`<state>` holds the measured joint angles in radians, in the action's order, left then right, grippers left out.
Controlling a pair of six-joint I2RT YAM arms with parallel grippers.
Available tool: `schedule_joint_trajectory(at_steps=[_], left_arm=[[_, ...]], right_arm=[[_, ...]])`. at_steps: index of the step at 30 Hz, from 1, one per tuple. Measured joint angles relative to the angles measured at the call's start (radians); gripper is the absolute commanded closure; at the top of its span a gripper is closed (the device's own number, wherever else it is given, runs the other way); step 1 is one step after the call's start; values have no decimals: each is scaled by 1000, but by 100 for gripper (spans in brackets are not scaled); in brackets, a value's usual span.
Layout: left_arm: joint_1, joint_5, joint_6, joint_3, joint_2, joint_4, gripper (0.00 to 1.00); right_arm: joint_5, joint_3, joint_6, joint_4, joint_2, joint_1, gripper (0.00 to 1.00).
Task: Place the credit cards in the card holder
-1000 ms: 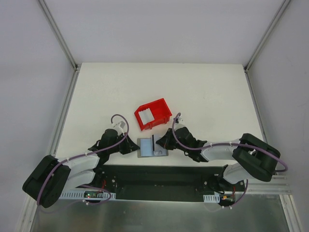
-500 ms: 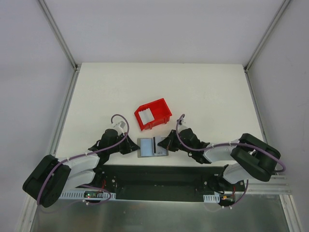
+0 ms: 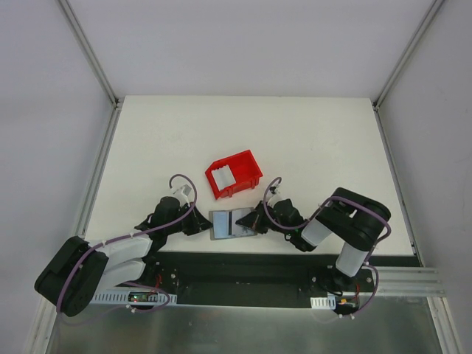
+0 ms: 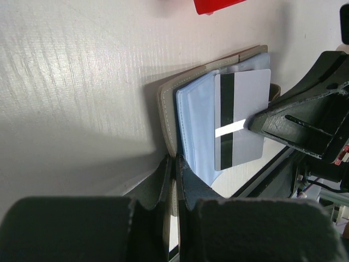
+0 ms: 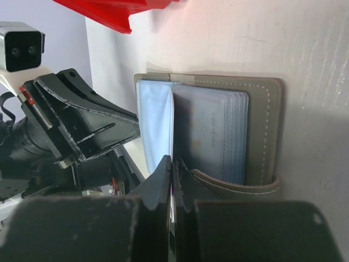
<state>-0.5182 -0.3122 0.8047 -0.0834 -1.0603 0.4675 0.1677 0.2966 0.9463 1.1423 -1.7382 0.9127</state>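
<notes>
The grey card holder (image 3: 225,228) lies open at the table's near edge, its blue slotted inside (image 4: 196,123) facing up. My left gripper (image 3: 202,223) is shut on the holder's left cover edge (image 4: 166,109). My right gripper (image 3: 255,219) is shut on a white credit card with a black stripe (image 4: 245,109) and holds it over the holder's right half. In the right wrist view the card runs edge-on from my shut jaws, over the holder (image 5: 262,131). Another pale card (image 3: 225,175) lies in the red bin (image 3: 247,166).
The red bin stands just behind the holder, close to both grippers. The black base rail (image 3: 243,269) runs right along the near table edge below the holder. The left gripper's body (image 5: 87,131) faces the right one across the holder.
The right arm folded inward, its elbow swinging left. The card it holds went from standing edge-up over the holder to lying flatter across the right half. The left gripper kept its hold.
</notes>
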Motion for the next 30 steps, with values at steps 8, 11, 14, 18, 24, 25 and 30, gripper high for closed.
schedule_joint_trajectory(at_steps=[8,11,14,18,24,25,30], left_arm=[[0,3,0,0,0,1,100],[0,3,-1,0,0,0,100],[0,3,-1,-2,0,-1,100],[0,3,-4,-9,-3,-10,100],[0,3,-12,-34,-23,-33,100],[0,3,-13,-38,-27,-37,100],[0,3,-29,-43,-28,-43,100]], right_arm=[[30,-16,23,51,-21,2,100],[32,-34,19,42,0,1,100],[32,-49,3,8,50,-9,100],[32,-50,-37,-50,123,-25,100],[-11,23,-174,-401,367,-23,100],[-36,48,-206,-488,420,-18,99],[-154,150,-336,-774,584,-5,100]])
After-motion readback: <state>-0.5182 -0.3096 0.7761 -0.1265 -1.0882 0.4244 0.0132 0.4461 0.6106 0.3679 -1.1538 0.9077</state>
